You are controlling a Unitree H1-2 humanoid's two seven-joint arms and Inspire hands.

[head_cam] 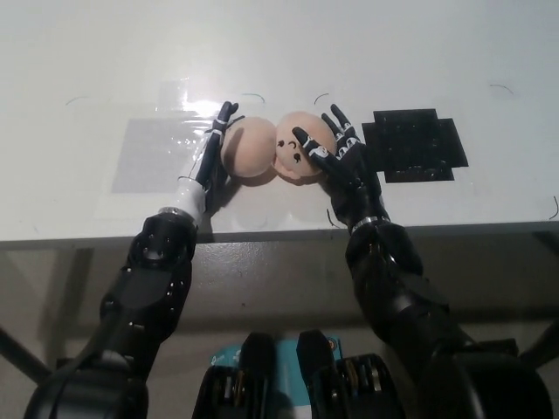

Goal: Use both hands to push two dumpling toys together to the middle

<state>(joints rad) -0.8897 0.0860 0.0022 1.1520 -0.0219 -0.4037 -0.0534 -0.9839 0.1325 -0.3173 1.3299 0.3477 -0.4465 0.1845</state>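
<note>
Two peach-coloured dumpling toys sit pressed together on the white table (367,52). The left dumpling (249,149) has its drawn face turned toward my left hand; the right dumpling (295,157) shows a small drawn face. My left hand (214,148) lies flat against the left dumpling's outer side, fingers straight and apart. From the right, my right hand (336,157) leans on the right dumpling's outer side with its fingers spread. Neither hand grips a toy.
A black patch (415,145) lies on the table right of my right hand. A grey translucent patch (153,153) lies left of my left hand. The table's front edge (279,236) runs just below both wrists.
</note>
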